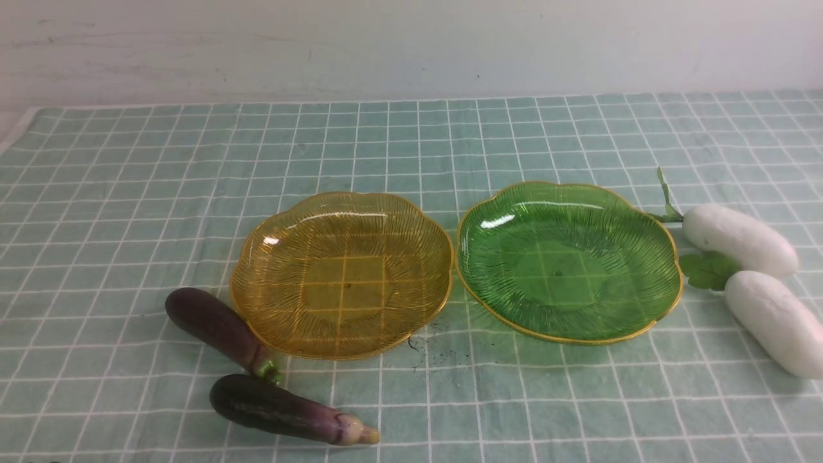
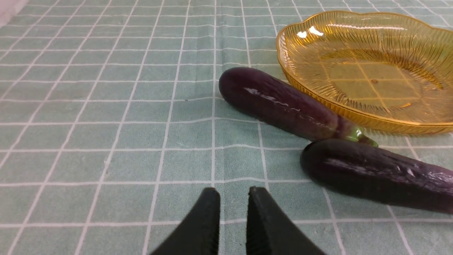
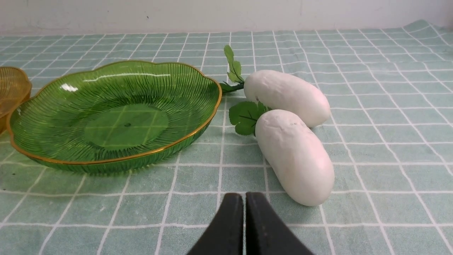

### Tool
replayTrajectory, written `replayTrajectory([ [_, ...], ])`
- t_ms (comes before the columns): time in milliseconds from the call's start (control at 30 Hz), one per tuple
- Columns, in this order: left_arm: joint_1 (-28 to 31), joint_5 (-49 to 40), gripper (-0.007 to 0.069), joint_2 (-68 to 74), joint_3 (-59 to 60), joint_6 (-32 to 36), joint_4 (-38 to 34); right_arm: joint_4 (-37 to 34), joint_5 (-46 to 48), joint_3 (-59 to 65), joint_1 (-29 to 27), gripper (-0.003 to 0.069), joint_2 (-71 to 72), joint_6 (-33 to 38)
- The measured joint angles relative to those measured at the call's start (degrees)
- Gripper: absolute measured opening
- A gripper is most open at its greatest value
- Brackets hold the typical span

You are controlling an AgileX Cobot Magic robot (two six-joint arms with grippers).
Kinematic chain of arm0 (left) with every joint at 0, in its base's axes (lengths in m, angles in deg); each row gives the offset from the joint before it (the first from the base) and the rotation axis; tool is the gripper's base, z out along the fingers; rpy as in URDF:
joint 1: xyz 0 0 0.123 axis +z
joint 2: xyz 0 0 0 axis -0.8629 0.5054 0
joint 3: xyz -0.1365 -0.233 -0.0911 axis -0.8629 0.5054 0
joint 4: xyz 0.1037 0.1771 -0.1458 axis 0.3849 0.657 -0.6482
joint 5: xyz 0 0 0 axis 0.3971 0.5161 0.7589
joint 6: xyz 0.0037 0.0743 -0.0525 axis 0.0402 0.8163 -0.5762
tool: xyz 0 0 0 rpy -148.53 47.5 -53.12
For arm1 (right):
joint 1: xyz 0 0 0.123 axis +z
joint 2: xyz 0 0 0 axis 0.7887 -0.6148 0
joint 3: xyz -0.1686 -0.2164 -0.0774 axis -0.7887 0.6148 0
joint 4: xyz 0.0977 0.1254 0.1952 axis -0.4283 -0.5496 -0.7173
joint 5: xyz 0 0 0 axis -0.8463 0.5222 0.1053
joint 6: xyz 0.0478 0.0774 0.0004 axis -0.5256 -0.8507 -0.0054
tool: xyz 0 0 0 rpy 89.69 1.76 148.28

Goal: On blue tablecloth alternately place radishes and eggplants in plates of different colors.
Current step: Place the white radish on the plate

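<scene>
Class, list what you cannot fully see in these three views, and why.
1. Front view: nearer radish, its end cut off by the right edge.
2. Left wrist view: nearer eggplant, stem end cut off by the picture's edge.
3. Right wrist view: amber plate, mostly beyond the edge.
4. Front view: both arms out of frame.

I am holding my claw (image 3: pixel 245 195) low over the blue tablecloth (image 3: pixel 389 148), its jaws pressing together. At one o'clock the nearer radish (image 3: pixel 295 157) is lying just ahead of me, with the farther radish (image 3: pixel 286 94) resting just beside it, both leafy ends pointing toward the green plate (image 3: pixel 116 160), which is sitting at ten o'clock. The amber plate (image 3: pixel 10 88) is peeking in beyond it, near nine.
</scene>
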Motion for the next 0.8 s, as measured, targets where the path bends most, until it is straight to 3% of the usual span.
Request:
replayTrajectory([
  [300,0.00,0.00,0.0099,0.00,0.00,0.00,0.00,0.04,0.00,0.00,0.00,0.0002,0.00,0.00],
  [400,0.00,0.00,0.0099,0.00,0.00,-1.23,-3.18,-0.64,0.00,0.00,0.00,0.0002,0.00,0.00],
  [500,0.00,0.33,0.0099,0.00,0.05,-8.65,-17.70,-11.65,-1.07,0.10,0.00,0.0002,0.00,-6.93],
  [600,0.00,1.73,0.0099,0.00,0.05,-17.82,-39.98,-27.75,-2.83,0.30,0.00,0.0002,0.00,-13.07],
  [667,0.00,2.89,0.0099,0.00,0.05,-19.34,-48.61,-33.61,-3.48,0.30,0.00,0.0002,0.00,-14.00],
  [800,0.00,4.70,0.0099,0.00,0.05,-19.33,-57.05,-38.39,-4.01,0.30,0.00,0.0002,0.00,-14.36],
])
